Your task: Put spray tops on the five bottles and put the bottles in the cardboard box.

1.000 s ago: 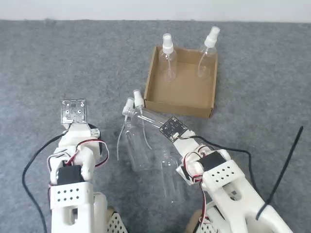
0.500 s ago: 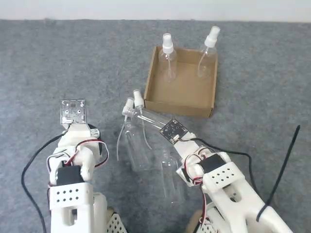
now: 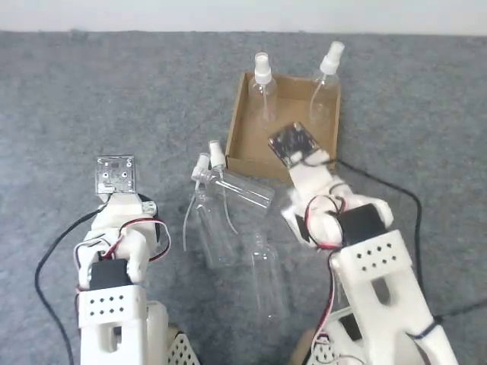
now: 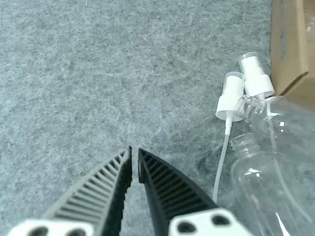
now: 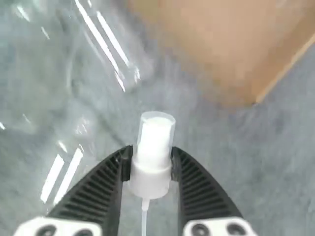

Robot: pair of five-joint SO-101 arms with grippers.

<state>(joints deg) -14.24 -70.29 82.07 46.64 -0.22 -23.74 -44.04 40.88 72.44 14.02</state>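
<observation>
Grey carpet; right hand grasping spray top; left hand clenched near bottles.

The desk wears a grey, felt-like covering from edge to edge, fuzzy and mottled up close. Across the top of the high view runs a pale, plain wall strip. The light is soft and even, leaving only faint shadows on the grey nap.
</observation>
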